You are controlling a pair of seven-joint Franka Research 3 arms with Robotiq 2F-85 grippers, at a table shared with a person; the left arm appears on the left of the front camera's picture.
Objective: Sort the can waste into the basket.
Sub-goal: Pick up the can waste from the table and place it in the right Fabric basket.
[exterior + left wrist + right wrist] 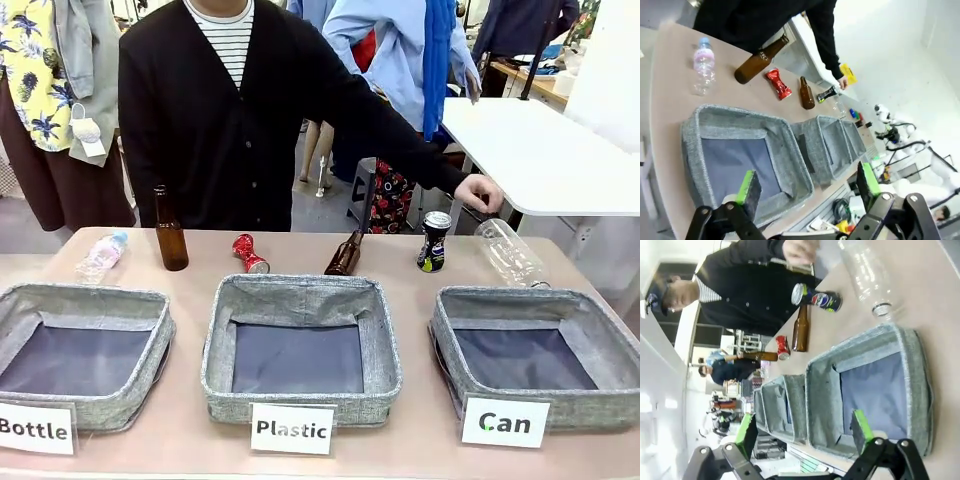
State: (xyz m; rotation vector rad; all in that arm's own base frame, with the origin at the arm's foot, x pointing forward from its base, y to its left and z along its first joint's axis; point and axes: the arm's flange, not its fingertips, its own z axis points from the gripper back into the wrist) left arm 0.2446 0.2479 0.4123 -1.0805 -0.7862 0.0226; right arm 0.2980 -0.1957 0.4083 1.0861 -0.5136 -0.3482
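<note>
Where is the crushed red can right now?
In the front view, the red can lies beyond the Plastic basket, between the upright brown bottle and the lying brown bottle.

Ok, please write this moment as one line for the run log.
stage: not started; red can, dark can: on table, far side; Can basket: no can inside; left gripper: open; right gripper: open

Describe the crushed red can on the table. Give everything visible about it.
The red can is small and of shiny metal, pinched in at its middle, with a silver end turned toward the front camera. It lies on its side, at an angle, on the tan table. It is just beyond the far rim of the "Plastic" basket, between an upright brown bottle and a lying brown bottle. Nothing but the table touches it.
</note>
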